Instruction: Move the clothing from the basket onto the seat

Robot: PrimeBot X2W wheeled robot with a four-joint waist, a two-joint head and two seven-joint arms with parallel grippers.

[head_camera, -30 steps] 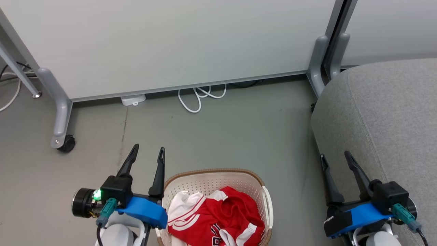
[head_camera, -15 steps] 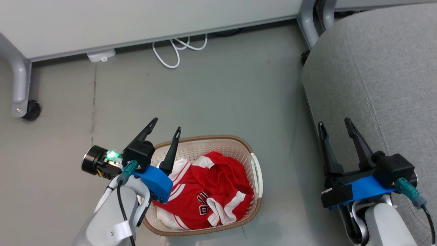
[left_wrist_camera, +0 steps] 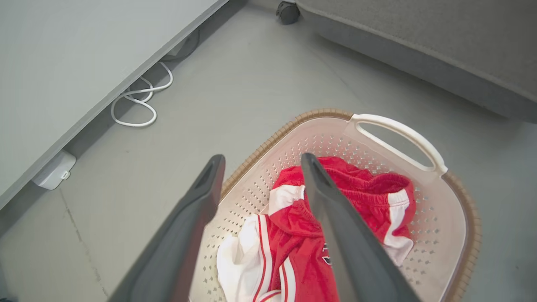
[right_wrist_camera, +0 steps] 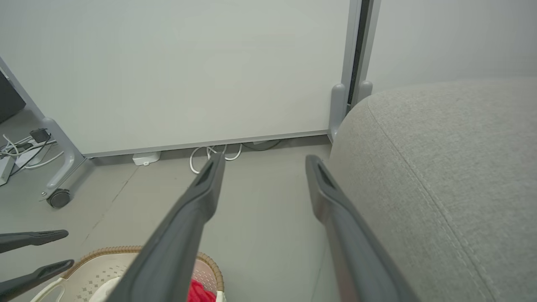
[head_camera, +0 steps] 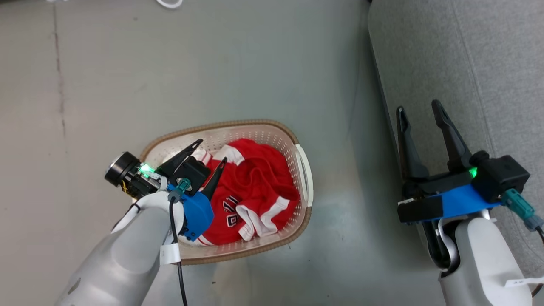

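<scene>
- Directly beneath the left gripper (head_camera: 211,151) sits the basket (head_camera: 255,122). The gripper's two dark fingers are spread apart with nothing between them. Both tips hang over the basket's left part, as seen from the head camera.
- Just below and ahead of those fingertips lies the clothing (head_camera: 259,178), crumpled inside the basket: red fabric with white panels, striped trim and some white lettering. Whether the fingers touch the fabric cannot be told.
- Between the left gripper's fingers, in the left wrist view, shows the basket's perforated cream wall with its brown woven rim. One finger crosses in front of the red fabric. A white side handle (left_wrist_camera: 398,134) lies beyond the fingertips, on the side towards the seat (left_wrist_camera: 419,37).
- Under the right gripper (head_camera: 417,107) runs the seat's rounded edge. This gripper's fingers are likewise parted and empty. The inner finger lies along the cushion's edge, and the outer one is over the grey fabric.
- To the left of the right gripper, well apart from it, stands the basket, with a strip of bare grey floor (head_camera: 340,170) between the two.
- Beyond the right gripper's fingertips, in the right wrist view, stands a pale partition panel (right_wrist_camera: 188,75), with a looped white cable (right_wrist_camera: 214,157) on the floor at its foot.
</scene>
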